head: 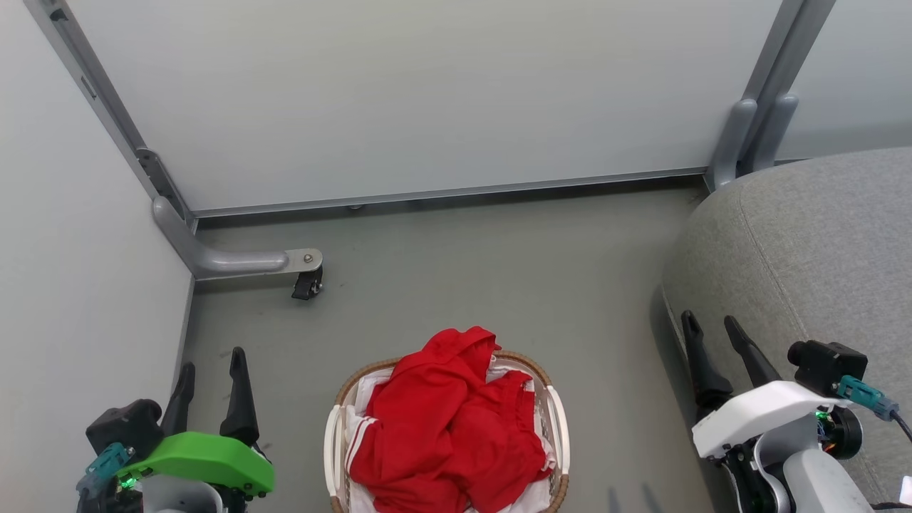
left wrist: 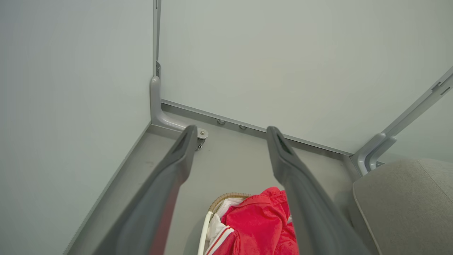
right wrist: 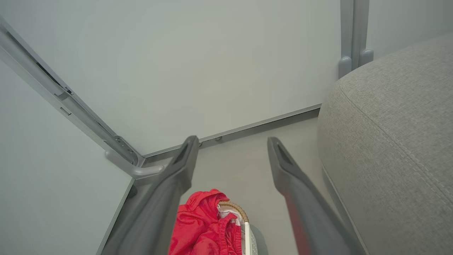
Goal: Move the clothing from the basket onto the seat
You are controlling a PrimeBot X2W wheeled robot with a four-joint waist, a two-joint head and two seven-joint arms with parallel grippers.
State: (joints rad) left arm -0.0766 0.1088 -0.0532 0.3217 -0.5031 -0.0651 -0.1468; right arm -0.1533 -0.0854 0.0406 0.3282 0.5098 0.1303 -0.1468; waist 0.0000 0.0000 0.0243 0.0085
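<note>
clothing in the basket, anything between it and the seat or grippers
Nothing visible: the clothing lies uncovered in the basket, bare floor runs to the seat, and the open left gripper and right gripper flank it.

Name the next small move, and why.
Probably bring the right gripper over and down onto the red clothing heaped in the basket: its fingers stand open and empty, the clothing is untouched, and the seat lies right beside that arm.
</note>
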